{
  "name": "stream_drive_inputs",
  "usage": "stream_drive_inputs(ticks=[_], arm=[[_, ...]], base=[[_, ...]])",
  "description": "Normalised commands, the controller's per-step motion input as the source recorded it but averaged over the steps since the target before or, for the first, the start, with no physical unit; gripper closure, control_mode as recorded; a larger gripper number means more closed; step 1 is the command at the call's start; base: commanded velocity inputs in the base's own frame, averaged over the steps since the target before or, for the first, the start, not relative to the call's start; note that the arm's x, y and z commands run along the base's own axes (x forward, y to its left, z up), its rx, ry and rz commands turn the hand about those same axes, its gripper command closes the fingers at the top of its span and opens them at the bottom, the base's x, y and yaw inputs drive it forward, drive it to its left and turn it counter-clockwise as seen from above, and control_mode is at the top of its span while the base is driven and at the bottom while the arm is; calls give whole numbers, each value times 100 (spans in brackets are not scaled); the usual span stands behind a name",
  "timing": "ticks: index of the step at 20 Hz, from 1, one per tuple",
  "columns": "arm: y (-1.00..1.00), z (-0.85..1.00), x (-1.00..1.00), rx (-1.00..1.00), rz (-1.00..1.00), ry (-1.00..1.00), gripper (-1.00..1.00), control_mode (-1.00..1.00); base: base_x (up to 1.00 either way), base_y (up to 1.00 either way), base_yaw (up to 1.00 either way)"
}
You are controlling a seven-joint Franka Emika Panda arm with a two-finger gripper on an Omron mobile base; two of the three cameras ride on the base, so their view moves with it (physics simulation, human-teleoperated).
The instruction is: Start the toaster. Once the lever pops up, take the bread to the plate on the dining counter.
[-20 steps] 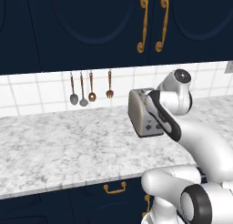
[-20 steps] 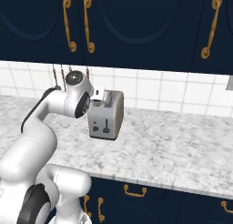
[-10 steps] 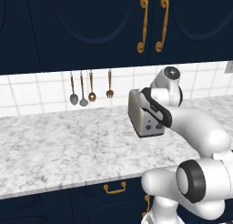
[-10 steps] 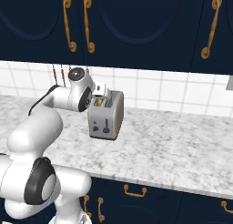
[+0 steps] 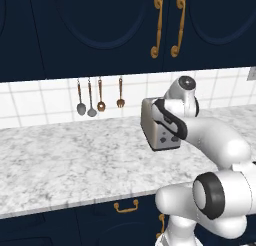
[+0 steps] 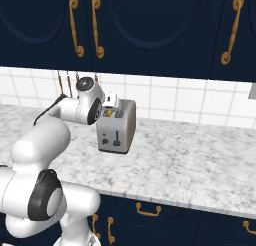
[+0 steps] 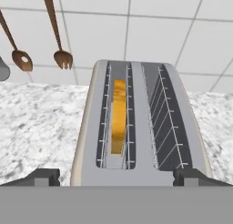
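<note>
Hovering just above the near end of the toaster (image 7: 141,127), the gripper (image 7: 116,176) has its jaws spread as wide as they go, one dark tip off the left side of the toaster's body and the other over it, and it holds nothing. In the hand view the toaster runs away from the camera with its two slots side by side. The bread (image 7: 119,116) stands on edge in the left slot, its golden crust showing between the wire guides, and the right slot has only wires in it. From the right base view the toaster (image 6: 118,126) sits on the marble worktop (image 6: 190,165) with its control face turned toward the robot, and the lever (image 6: 117,138) is a thin dark tab on that face, beside small dark knobs. The white arm reaches over the top of the toaster from the near side. Past the toaster, on the white tiled wall (image 7: 159,27), a wooden spoon (image 7: 22,59) and a wooden fork (image 7: 63,58) hang just to its left. Above the toaster are navy cabinets (image 5: 125,30) with brass handles.
</note>
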Motion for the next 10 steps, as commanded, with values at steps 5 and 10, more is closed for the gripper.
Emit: stream_drive_inputs(ticks=[5,10], arm=[[0,-3,12,0,0,0,-100,-100],[0,0,27,0,0,0,-100,-100]], base=[[0,0,0],[0,0,0]])
